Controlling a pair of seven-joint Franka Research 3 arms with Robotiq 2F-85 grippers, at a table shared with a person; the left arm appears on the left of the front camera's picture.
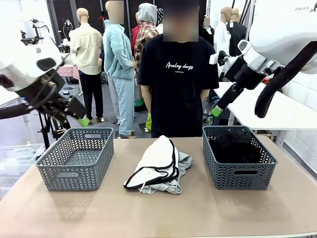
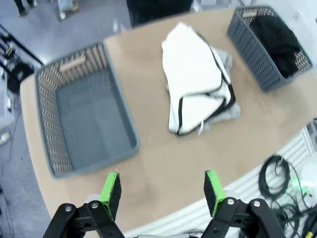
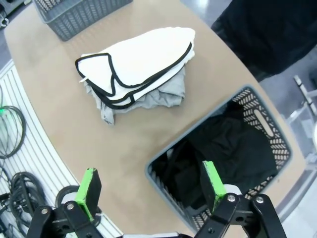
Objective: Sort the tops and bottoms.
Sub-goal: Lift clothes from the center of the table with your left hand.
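Note:
A white garment with black trim [image 1: 158, 161] lies folded on top of a grey garment [image 1: 171, 184] in the middle of the table, between two grey baskets. The same pile shows as the white garment [image 2: 195, 82] in the left wrist view and the white garment [image 3: 136, 62] in the right wrist view. The right basket [image 1: 237, 173] holds a black garment [image 1: 235, 146]; the left basket [image 1: 74, 166] is empty. My left gripper [image 2: 162, 191] hangs open high above the table's near edge. My right gripper [image 3: 148, 191] is open, high above the right basket [image 3: 163, 191].
A person in a black T-shirt [image 1: 178, 79] stands at the far side of the table, hands down. A white table [image 1: 277, 109] stands at the back right. Cables [image 2: 280, 173] lie on the floor beside the near edge.

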